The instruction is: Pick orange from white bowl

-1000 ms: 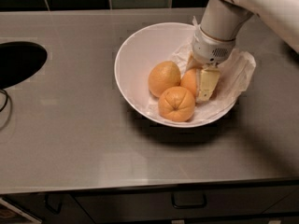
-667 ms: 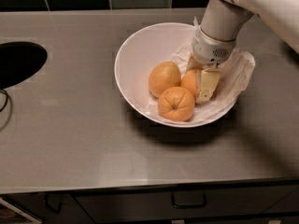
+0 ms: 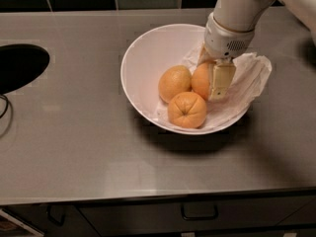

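The wide white bowl (image 3: pixel 143 63) stands on the grey counter right of centre. It holds three oranges. The smooth deep-orange orange (image 3: pixel 201 79) lies at the right, partly hidden by my gripper (image 3: pixel 207 83), which reaches down into the bowl from the upper right. One cream finger (image 3: pixel 220 80) presses its right side; the other finger is mostly hidden behind the fruit. The gripper is shut on this orange. A paler orange (image 3: pixel 174 83) sits to its left. A grooved orange (image 3: pixel 186 109) lies in front.
Crumpled white paper (image 3: pixel 252 73) lines the bowl's right side and hangs over the rim. A dark round sink opening (image 3: pixel 19 65) is at the left edge of the counter. Dark tiles run along the back. A drawer handle (image 3: pixel 199 212) sits below the counter's front edge.
The gripper and the deep-orange orange have risen slightly, so more of the fruit shows. The bowl and the other two oranges have not moved.
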